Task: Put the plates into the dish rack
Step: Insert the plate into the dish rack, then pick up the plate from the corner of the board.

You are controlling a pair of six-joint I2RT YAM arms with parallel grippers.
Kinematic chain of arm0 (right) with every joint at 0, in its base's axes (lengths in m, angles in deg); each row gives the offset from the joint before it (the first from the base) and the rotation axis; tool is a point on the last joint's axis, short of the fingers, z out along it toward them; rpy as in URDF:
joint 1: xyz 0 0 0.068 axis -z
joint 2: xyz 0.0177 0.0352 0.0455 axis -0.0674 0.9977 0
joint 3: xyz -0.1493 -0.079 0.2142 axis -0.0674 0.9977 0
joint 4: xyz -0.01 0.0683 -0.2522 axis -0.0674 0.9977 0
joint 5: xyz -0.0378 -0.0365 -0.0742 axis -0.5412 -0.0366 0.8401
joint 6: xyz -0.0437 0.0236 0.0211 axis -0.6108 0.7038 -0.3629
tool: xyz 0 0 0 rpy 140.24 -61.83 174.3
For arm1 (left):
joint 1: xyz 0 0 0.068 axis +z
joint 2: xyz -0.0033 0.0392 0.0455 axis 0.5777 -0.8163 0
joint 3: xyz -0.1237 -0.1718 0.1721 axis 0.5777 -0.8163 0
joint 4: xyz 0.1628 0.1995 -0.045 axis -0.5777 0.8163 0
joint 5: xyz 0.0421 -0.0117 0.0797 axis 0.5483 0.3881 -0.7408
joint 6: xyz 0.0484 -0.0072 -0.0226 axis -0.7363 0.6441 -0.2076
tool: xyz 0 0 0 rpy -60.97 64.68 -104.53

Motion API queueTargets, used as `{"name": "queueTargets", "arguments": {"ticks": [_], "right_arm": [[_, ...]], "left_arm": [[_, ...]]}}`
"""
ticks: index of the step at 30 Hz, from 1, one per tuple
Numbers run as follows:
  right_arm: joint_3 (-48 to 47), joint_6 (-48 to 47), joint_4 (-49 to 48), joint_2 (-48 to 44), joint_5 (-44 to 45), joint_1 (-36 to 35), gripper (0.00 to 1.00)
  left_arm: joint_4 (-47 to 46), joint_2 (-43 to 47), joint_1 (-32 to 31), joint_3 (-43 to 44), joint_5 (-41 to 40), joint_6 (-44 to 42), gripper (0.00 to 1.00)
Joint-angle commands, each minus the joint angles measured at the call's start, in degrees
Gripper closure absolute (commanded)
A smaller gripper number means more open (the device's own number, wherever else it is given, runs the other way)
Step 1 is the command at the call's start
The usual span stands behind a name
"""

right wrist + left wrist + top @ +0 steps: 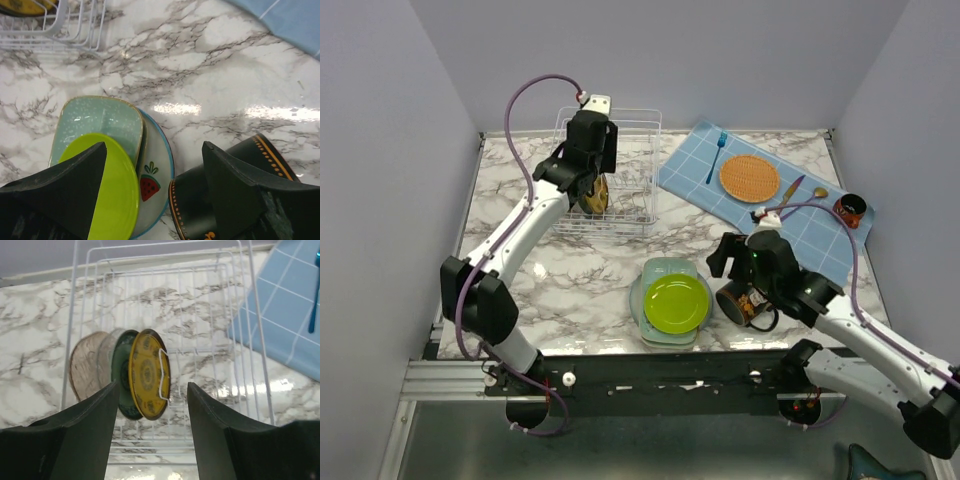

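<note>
The left tool was held spread wide above the dish rack, and nothing was gripped between its jaws. Beyond it, plates were seen standing on edge in the left part of the rack: a brownish plate, a teal plate and a yellow patterned plate, the last resting against an upright prong. A paler plate could perhaps be made out between the brownish and the teal one, but this could not be told for certain.

The right tool was open and empty too, and it was held over a stack on the counter near the front edge. There a lime-green plate lay on a mint-green plate, with a watermelon plate under both. A black mug lay just beside the stack; whether it touched could not be decided.

The yellow patterned plate was judged to be standing free, so the left tool would best be raised straight up, so that no finger catches the plate's rim or the prong. The lime-green plate was judged to be next. It should be gripped at the rim on the side away from the mug, with one finger slid under the thin edge, and lifted without the lower plates being dragged. The free slots to the right should be used.
</note>
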Motion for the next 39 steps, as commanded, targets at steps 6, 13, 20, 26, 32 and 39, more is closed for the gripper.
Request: {"name": "queueTargets", "arguments": {"ticks": [6, 13, 20, 26, 32, 39], "right_arm": [[-1.8, -4.9, -3.4, 9.7, -14.3, -0.3, 0.31], [-1.0, -6.6, -3.2, 12.5, -19.9, -0.3, 0.33], [-0.2, -6.5, -3.2, 13.3, -21.6, -0.3, 0.37], [0.5, -6.2, -3.1, 14.3, -22.1, -0.3, 0.37], [1.9, -6.0, -3.2, 14.2, -22.3, -0.3, 0.37], [2.8, -6.0, -3.6, 14.4, -23.6, -0.3, 0.41]], "left_arm": [[-8.8, 11.1, -0.3, -16.3, 19.4, 8.9, 0.36], [-10.7, 14.7, -0.4, -23.0, 20.1, 10.4, 0.36], [-11.3, 14.7, -0.4, -23.0, 20.3, 10.4, 0.36], [-10.9, 13.8, -0.4, -22.5, 20.1, 10.0, 0.37], [-10.9, 14.6, -0.4, -23.3, 19.7, 9.9, 0.37], [-10.9, 14.5, -0.4, -23.5, 19.8, 9.8, 0.37]]}}
